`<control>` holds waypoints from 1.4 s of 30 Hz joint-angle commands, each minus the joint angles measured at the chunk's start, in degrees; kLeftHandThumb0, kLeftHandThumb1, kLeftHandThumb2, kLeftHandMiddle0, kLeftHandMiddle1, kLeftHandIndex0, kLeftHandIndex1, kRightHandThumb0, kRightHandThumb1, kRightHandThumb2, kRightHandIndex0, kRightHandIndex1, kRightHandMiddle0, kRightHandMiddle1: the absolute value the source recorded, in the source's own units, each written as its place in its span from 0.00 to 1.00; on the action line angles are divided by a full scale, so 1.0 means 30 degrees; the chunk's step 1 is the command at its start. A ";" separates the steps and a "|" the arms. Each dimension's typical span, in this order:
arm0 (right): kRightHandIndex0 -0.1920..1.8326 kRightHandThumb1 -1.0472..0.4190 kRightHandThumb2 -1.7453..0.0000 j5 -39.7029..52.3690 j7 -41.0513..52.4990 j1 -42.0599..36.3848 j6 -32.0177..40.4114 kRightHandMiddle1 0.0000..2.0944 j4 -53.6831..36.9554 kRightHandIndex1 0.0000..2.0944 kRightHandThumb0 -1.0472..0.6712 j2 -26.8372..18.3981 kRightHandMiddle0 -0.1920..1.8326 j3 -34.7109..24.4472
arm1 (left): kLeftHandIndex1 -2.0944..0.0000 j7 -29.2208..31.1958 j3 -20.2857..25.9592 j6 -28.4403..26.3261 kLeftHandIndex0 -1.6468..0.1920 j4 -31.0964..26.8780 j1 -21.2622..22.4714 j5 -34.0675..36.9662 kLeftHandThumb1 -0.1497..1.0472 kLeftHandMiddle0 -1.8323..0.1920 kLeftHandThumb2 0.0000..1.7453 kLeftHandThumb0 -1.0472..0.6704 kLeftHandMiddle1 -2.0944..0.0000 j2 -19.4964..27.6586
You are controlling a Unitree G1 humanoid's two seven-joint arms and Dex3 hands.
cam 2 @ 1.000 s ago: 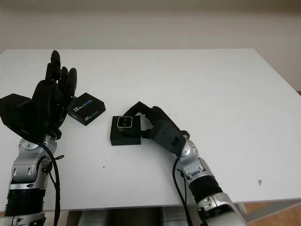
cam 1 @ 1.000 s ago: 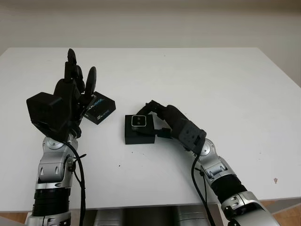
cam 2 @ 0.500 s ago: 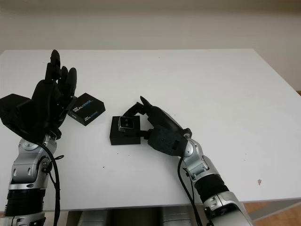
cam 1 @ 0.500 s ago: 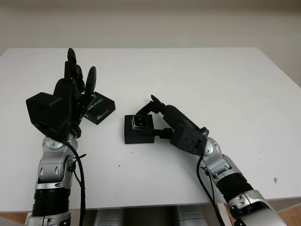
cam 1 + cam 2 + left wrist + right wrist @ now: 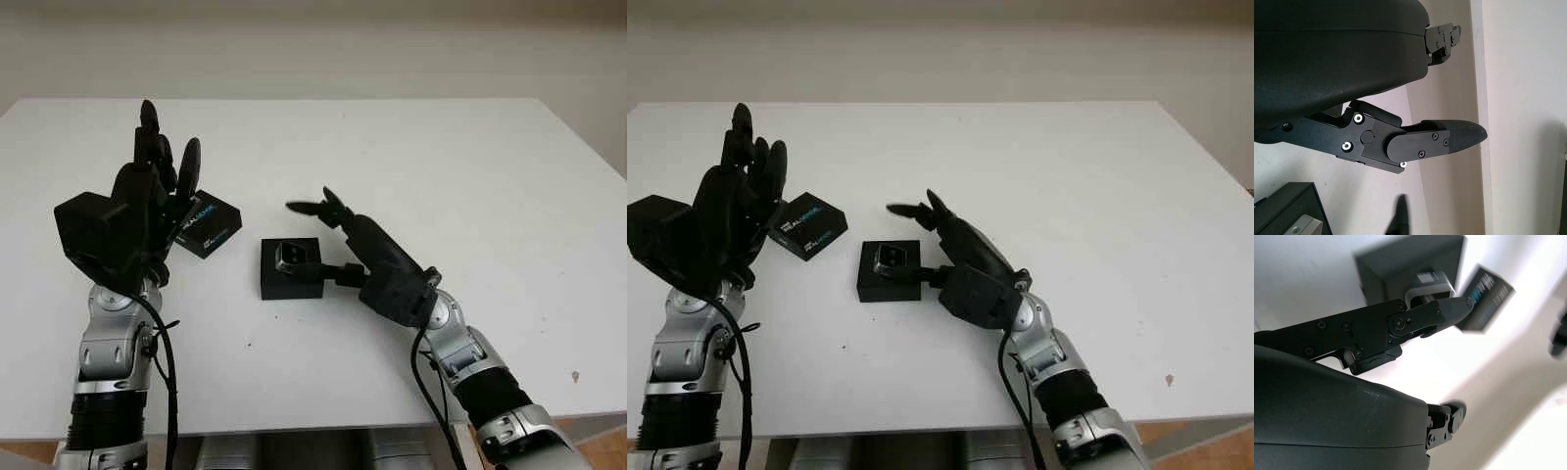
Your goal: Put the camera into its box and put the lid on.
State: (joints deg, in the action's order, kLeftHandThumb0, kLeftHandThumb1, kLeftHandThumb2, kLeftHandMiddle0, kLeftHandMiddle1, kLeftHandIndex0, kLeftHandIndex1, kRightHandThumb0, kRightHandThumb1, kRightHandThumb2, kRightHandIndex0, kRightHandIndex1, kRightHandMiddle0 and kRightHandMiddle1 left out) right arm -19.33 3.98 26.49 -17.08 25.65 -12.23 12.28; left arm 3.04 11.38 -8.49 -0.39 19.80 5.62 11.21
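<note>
White table (image 5: 441, 157): small silver-faced camera (image 5: 293, 257) sits in black box (image 5: 290, 281) at centre; right hand (image 5: 345, 230) open beside it, left hand (image 5: 147, 201) open, raised at left by lid (image 5: 207, 225).

I see a white surface (image 5: 411, 157) spanning most of my view, with a pale wall (image 5: 313, 44) behind its far edge and a strip of brown floor (image 5: 1205, 431) at the near right corner.

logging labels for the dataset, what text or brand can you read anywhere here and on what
"REALSENSE": white and blue print on top of the black lid, lying on the table by the open left hand; a smaller line above it is too small to read.
Camera in the box: no legible text.
</note>
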 commanded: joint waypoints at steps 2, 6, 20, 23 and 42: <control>0.03 0.00 0.90 0.0107 -0.0841 -0.0043 0.0526 0.05 -0.1579 0.02 0.22 0.0180 0.05 -0.0708 | 1.00 -0.0033 -0.0071 0.0043 1.00 -0.0229 0.0038 -0.0083 1.00 1.00 0.29 0.25 1.00 0.0123; 0.03 0.00 0.88 0.0002 -0.1296 0.0285 0.0788 0.04 -0.2409 0.02 0.21 0.0066 0.05 -0.1005 | 1.00 -0.0043 -0.0071 0.0211 1.00 -0.0120 0.0066 -0.0125 1.00 1.00 0.29 0.25 1.00 0.0099; 0.06 0.00 0.83 -0.2501 -0.1041 -0.0321 -0.0895 0.04 -0.2870 0.03 0.21 -0.1067 0.07 0.0757 | 1.00 -0.0036 -0.0053 0.0250 1.00 -0.0128 0.0042 -0.0109 1.00 1.00 0.29 0.25 1.00 0.0049; 0.05 0.00 0.77 -0.4082 -0.0917 -0.0518 -0.1283 0.03 -0.3194 0.03 0.20 -0.1676 0.06 0.1680 | 1.00 -0.0114 -0.0074 0.0145 1.00 -0.0171 0.0048 -0.0132 1.00 1.00 0.29 0.25 0.99 0.0002; 0.08 0.00 0.64 -0.6730 0.1736 0.0252 -0.2774 0.04 -0.2288 0.03 0.16 -0.3090 0.11 0.4544 | 1.00 -0.0417 -0.0162 0.0079 1.00 -0.0486 -0.0080 -0.0203 1.00 1.00 0.30 0.25 1.00 -0.0160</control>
State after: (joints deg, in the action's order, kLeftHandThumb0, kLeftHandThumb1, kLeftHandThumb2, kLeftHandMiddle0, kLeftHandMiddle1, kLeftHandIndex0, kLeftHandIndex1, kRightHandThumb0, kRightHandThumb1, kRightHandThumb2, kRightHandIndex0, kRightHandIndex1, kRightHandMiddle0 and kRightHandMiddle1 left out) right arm -39.41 8.99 25.72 -25.24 18.30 -21.31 25.70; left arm 1.97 11.29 -8.19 -0.48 19.74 5.16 10.88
